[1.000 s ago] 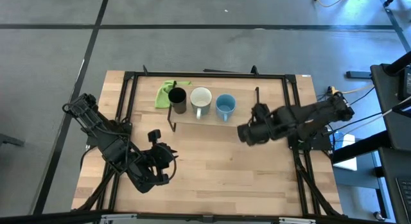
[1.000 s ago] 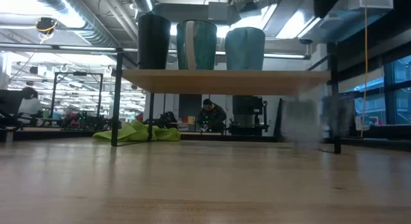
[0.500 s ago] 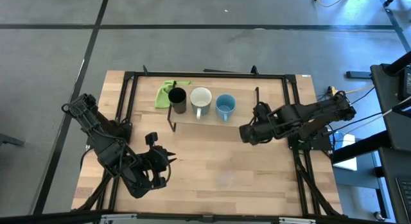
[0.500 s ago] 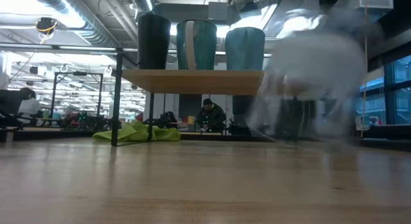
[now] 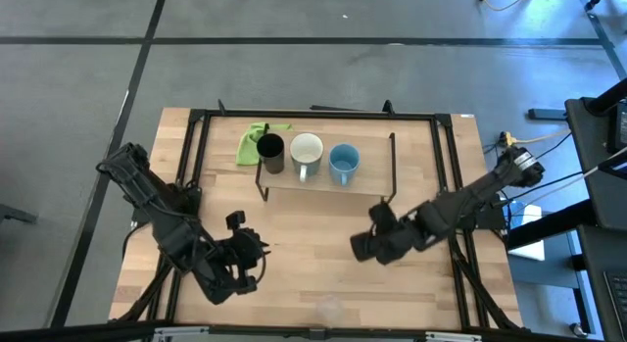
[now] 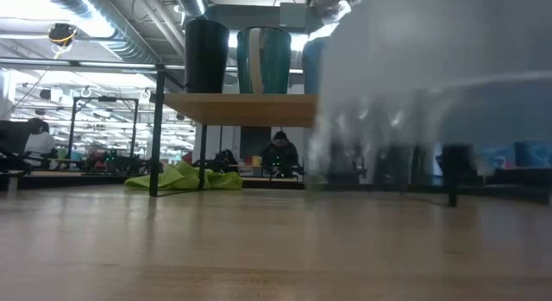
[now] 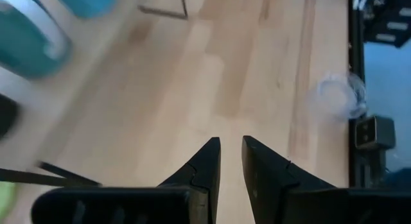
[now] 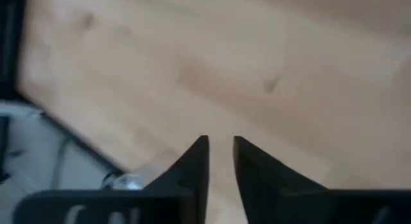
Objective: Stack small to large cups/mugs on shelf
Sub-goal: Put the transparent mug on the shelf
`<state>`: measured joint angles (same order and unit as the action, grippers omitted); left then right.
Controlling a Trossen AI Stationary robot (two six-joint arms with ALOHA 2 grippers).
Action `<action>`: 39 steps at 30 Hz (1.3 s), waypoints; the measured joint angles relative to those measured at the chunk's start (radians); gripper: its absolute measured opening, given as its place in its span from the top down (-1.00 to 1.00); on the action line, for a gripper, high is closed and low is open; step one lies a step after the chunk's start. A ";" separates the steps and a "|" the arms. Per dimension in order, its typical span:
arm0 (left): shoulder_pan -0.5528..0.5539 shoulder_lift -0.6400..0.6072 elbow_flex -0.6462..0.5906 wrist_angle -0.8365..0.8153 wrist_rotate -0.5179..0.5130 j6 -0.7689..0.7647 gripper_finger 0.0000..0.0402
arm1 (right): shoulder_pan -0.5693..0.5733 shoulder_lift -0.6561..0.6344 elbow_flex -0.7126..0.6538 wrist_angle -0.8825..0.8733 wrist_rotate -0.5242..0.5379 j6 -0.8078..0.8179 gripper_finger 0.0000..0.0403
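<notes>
The clear cup [image 5: 328, 305] has got away from the right gripper [image 5: 361, 249] and now sits close to the table's [image 5: 294, 224] front edge, not on the shelf [image 5: 372, 181] beside the light blue mug [image 5: 343, 162]. That gripper has swung down mid-table, fingers slightly apart, empty. The left gripper [image 5: 253, 252] is moving nearby, narrowly parted. There is bare wood around the cup, but little margin frontward.

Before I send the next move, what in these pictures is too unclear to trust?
- Clear cup: faint in the high view near the table's front edge; upright or tipped, unclear.
- Low view: a blurred shape covers the right half, hiding the blue mug and the shelf end.
</notes>
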<state>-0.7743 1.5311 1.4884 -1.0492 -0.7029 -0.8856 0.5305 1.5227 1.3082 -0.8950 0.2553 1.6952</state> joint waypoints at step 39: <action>0.106 0.000 -0.377 0.776 0.425 0.097 0.71 | 0.236 0.369 -0.043 0.683 -0.056 0.252 0.45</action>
<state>-0.6678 1.5314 1.1110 -0.2729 -0.2775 -0.7887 0.7662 1.8921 1.2655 -0.2123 0.1992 1.9476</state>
